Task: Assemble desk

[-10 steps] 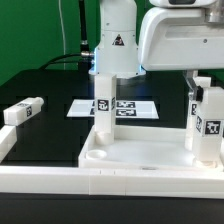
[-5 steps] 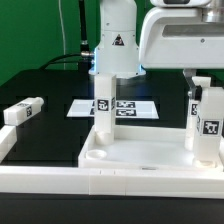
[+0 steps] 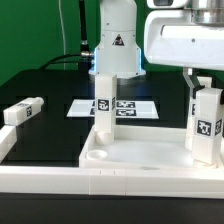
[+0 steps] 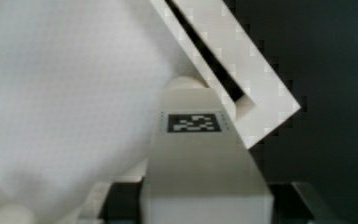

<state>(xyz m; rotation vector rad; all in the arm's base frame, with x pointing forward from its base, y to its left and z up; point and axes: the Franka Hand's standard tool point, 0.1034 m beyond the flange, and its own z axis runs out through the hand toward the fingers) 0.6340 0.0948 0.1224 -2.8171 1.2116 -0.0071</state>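
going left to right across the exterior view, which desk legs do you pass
lying leg -> standing leg near the middle -> standing leg behind the held one -> held leg at the far right

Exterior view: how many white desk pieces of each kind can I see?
Legs: 4 (two standing legs, lying leg, leg at the exterior view's right)
Tabletop: 1
Total: 5
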